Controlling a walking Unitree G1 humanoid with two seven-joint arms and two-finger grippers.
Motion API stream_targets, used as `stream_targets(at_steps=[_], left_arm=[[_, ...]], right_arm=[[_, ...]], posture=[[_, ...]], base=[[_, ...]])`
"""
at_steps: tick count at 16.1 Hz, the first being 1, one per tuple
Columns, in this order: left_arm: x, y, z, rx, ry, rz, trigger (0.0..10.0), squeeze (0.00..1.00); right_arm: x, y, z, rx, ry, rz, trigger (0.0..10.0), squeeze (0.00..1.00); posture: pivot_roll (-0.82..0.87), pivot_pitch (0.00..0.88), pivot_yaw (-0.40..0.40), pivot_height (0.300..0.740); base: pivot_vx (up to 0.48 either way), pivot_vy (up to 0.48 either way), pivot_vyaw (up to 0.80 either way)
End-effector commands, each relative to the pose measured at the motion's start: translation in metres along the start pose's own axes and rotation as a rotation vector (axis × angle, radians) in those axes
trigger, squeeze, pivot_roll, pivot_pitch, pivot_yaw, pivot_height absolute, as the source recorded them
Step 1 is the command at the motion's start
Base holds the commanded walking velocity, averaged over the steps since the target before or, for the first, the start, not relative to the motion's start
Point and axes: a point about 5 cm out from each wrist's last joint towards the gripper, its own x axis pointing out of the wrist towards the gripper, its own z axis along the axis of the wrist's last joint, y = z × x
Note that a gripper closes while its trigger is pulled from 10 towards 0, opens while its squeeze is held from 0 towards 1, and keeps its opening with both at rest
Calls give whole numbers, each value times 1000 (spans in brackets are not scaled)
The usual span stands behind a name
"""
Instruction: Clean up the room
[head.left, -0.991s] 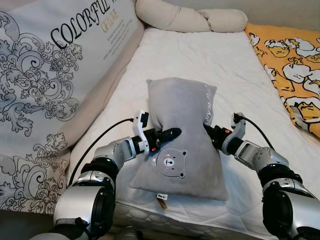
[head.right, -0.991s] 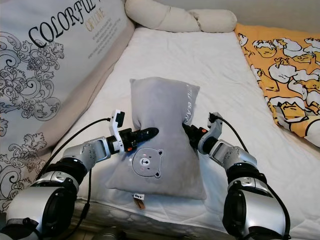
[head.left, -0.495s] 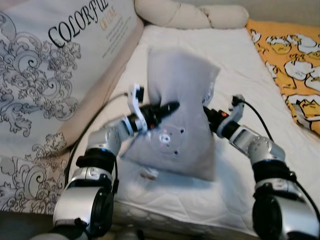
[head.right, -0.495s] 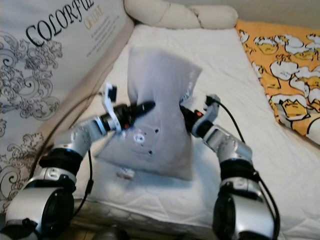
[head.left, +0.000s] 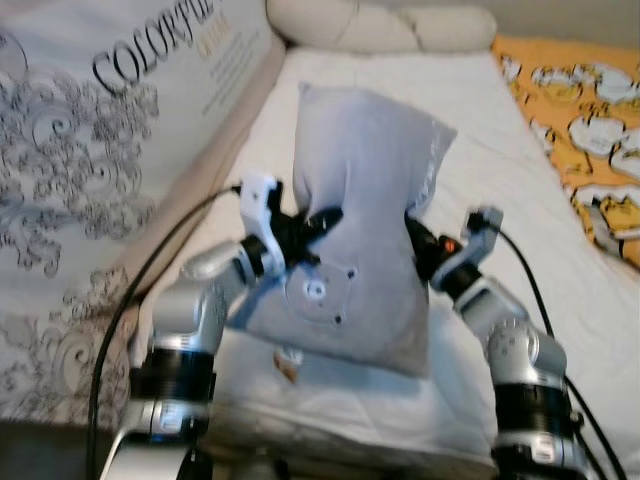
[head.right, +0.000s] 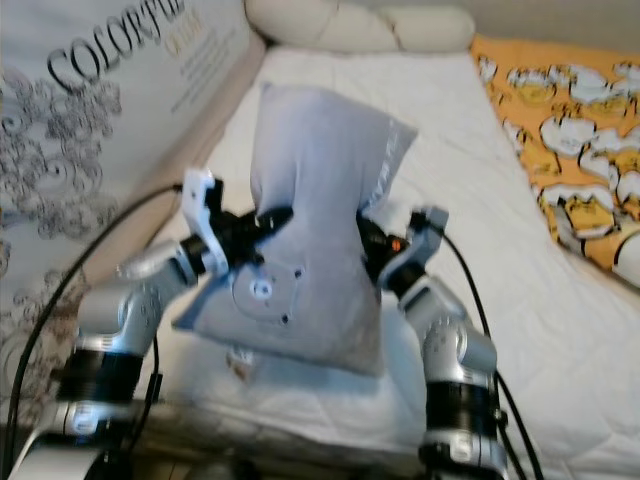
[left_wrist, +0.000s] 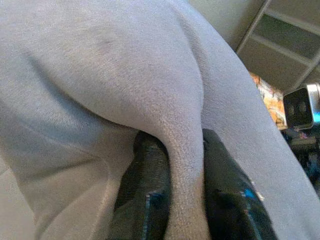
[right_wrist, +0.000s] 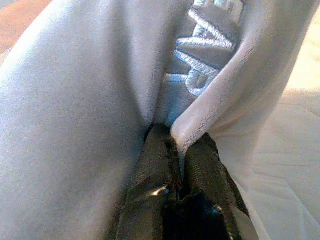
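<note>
1. I am standing in a bedroom of a home, looking down at a bed with a white quilted mattress cover (head.left: 480, 120).
2. A long cream bolster (head.left: 380, 25) is lying across the head of the bed.
3. An orange blanket printed with cartoon figures (head.left: 580, 110) is spreading along one side.
4. A big cushion with grey scrollwork and the word "COLORFUL" (head.left: 110, 130) is leaning along the other side.
</note>
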Motion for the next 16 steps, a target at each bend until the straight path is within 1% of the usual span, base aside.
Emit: stream_targets(at_steps=[1,2,4,5,6,8,11,12,13,14,15,16], left_arm=[[10,-18,-1,74,48,-55,0,0],[10,-18,-1,91,52,-45,0,0],[8,-20,4,157,44,-8,0,0],[5,-20,6,200,40,36,0,0],[2,-18,5,240,49,68,0,0],[0,-15,5,254,43,114,0,0],[1,-15,2,283,57,144,0,0],[1,-16,1,282,56,144,0,0],[0,-17,2,299,50,153,0,0],[-2,-17,3,333,34,179,1922,0],[-2,-15,4,371,40,225,10000,0],[-2,-12,4,381,49,242,10000,0]], right_arm=[[11,19,0,-43,-17,66,0,0],[11,19,0,-54,-18,52,0,0],[11,19,8,-108,-68,17,0,0],[8,20,14,-108,-114,-8,0,0],[5,18,15,-109,-131,-26,0,0],[1,13,14,-149,-136,-72,0,0],[-5,15,3,-158,-110,-86,39,0],[-6,14,1,-156,-115,-102,706,0],[-6,14,-1,-161,-110,-124,4039,0],[-5,12,-3,-175,-103,-162,10000,0],[-5,12,-4,-171,-94,-178,10000,0],[-4,13,-8,-176,-64,-174,10000,0]], posture=[[-7,0,47,740],[1,0,40,740],[12,0,29,740],[15,0,26,740],[10,0,26,740],[0,0,27,740],[-7,0,39,740],[-3,0,38,740],[3,0,37,740],[3,0,38,740],[2,0,40,740],[2,0,43,740]], base=[[0,0,0],[0,0,0],[0,0,0],[0,0,0],[0,0,0],[0,0,0],[0,0,0],[0,0,0],[0,0,0],[0,0,0],[0,0,0],[0,0,0]])
